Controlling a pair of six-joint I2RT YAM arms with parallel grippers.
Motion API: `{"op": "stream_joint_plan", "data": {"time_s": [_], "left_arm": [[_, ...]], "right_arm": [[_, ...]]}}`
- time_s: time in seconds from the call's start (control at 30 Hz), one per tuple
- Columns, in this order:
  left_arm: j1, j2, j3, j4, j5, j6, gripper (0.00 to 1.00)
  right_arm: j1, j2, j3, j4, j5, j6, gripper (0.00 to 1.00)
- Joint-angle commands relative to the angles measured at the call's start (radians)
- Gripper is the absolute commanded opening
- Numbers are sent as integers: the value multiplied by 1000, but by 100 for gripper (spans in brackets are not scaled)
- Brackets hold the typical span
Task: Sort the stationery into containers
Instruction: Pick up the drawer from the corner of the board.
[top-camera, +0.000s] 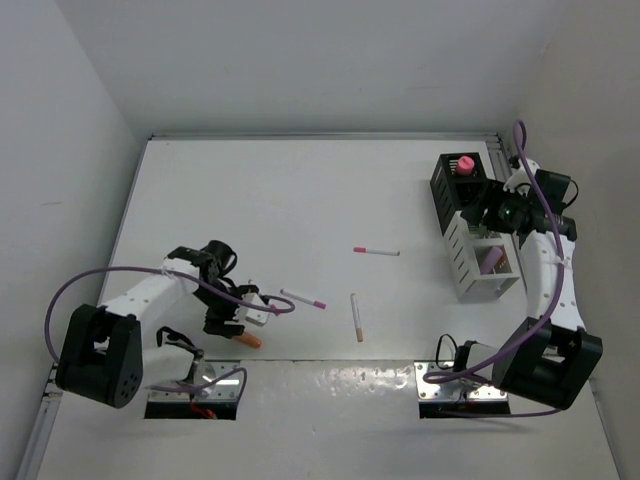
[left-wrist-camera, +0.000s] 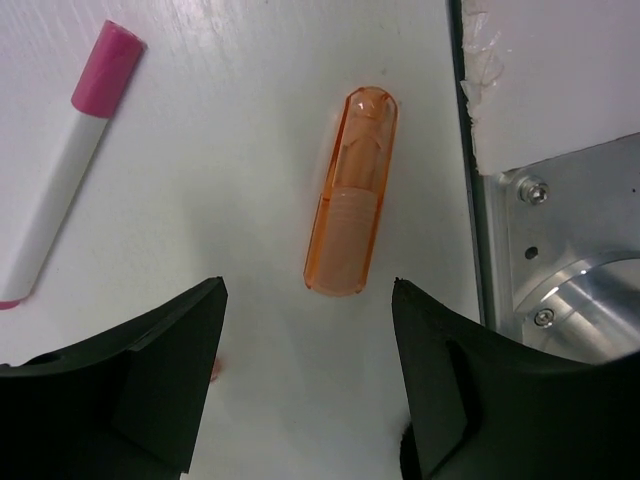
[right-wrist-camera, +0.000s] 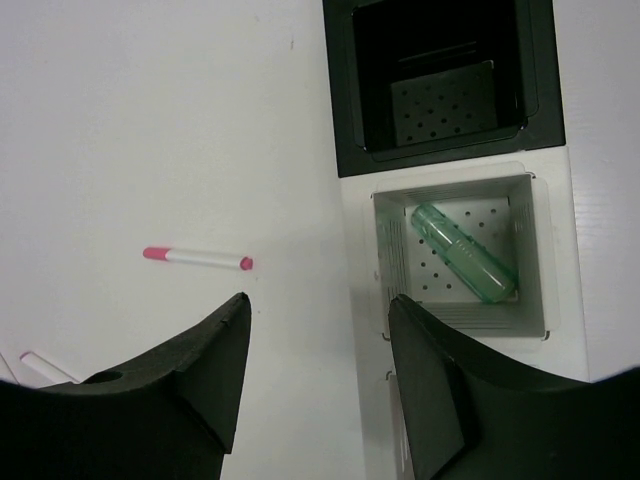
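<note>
A short orange piece (left-wrist-camera: 352, 190) lies on the table just ahead of my open, empty left gripper (left-wrist-camera: 307, 300), which hovers over it; in the top view the orange piece (top-camera: 250, 340) is beside the left gripper (top-camera: 228, 328). Four white pens lie loose: two (top-camera: 303, 298) near the left gripper, one (top-camera: 376, 251) mid-table, one (top-camera: 356, 317) nearer the front. My right gripper (right-wrist-camera: 318, 305) is open and empty, beside the white rack (right-wrist-camera: 545, 250), which holds a mint-green piece (right-wrist-camera: 462, 252). The black holder (right-wrist-camera: 340, 100) stands behind it, with a pink-and-maroon piece (top-camera: 466, 163) in it. A lilac piece (top-camera: 490, 258) lies in the rack.
The table's front edge and a metal mount plate (left-wrist-camera: 570, 250) lie right of the orange piece. A pink-capped pen (left-wrist-camera: 65, 160) lies to its left. Walls close the table on the left, back and right.
</note>
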Motion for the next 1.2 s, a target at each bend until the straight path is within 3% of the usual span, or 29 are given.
{"op": "stream_joint_plan", "data": {"time_s": [0.0,0.13,0.3,0.47,0.5,0.57,0.7,0.83,0.93,0.97,1.17], "left_arm": [[-33,-14,-32,64,7,7,73],[-108,-52,-121,223,-61,-82,73],[-157,-36,-161,273,-82,-117,71],[-160,-16,-184,359,-105,-163,49],[-160,-16,-181,377,-112,-183,38],[-160,-10,-154,374,-109,-201,27],[-158,-2,-43,247,-43,-214,18],[-161,-22,166,123,87,-264,11],[-174,-16,349,202,227,-581,3],[-180,-3,385,342,230,-834,0],[-195,95,563,763,100,-1482,0]], "right_arm": [[0,-24,-6,10,-10,3,57],[1,-24,-9,7,-7,6,57],[1,-25,0,-4,-3,-3,57],[6,-28,11,-10,-15,15,56],[12,-31,26,-16,-26,21,55],[24,-40,39,-24,-88,46,53],[134,-83,91,-19,-159,86,53],[274,-82,152,-27,-182,133,56],[386,-82,186,19,-182,217,59],[409,-82,188,44,-178,251,60],[526,-25,247,228,-115,541,64]]}}
